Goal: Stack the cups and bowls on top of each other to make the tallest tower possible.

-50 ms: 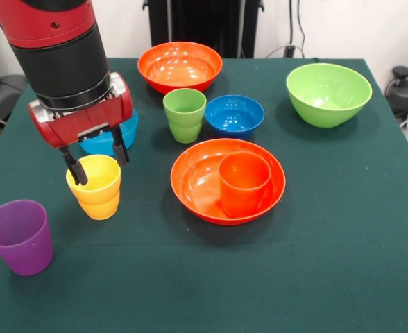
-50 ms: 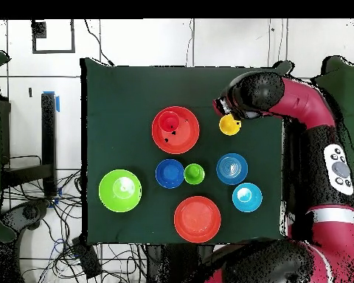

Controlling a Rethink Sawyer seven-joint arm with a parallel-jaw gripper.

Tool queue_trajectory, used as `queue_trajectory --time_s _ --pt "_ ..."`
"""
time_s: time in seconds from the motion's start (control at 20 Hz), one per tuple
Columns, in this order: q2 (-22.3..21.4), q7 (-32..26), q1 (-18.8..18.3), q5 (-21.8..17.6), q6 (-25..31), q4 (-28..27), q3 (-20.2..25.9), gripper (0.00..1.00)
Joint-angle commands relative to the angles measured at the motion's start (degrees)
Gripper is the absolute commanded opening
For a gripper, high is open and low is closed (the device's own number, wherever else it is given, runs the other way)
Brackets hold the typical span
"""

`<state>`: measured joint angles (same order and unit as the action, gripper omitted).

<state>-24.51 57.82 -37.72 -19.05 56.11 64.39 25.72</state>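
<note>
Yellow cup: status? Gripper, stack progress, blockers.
Gripper open, fingers above and just in front of yellow cup, not closed. Orange cup sits in orange bowl; nothing else stacked. Purple cup close by, apart.

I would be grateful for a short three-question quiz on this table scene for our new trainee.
1. True or false: the orange cup stands inside an orange bowl.
2. Which cup is the claw closest to? A the purple cup; B the yellow cup; C the orange cup.
3. What colour is the small bowl right beside the green cup?
Key: 1 true; 2 B; 3 dark blue.
</note>
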Motion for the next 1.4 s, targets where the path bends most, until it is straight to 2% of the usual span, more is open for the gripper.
queue_trajectory --time_s 0.05,0.25,0.5,0.75,1.15,1.4 --pt "-1.37 -1.05 1.93 -3.70 -4.71 4.54 0.39 1.00" --pt "-2.60 -0.18 1.86 -3.52 -5.90 6.61 0.06 1.00" --pt "-2.06 -0.45 2.22 -3.61 -5.35 5.90 -0.09 1.00" --pt "-3.25 -0.12 1.99 -3.50 -5.61 7.92 -0.45 1.00" --pt "-0.39 -0.80 2.54 -3.63 -2.53 6.25 -0.88 1.00" --pt "-0.61 0.08 2.33 -3.14 -3.33 8.13 -0.77 1.00"
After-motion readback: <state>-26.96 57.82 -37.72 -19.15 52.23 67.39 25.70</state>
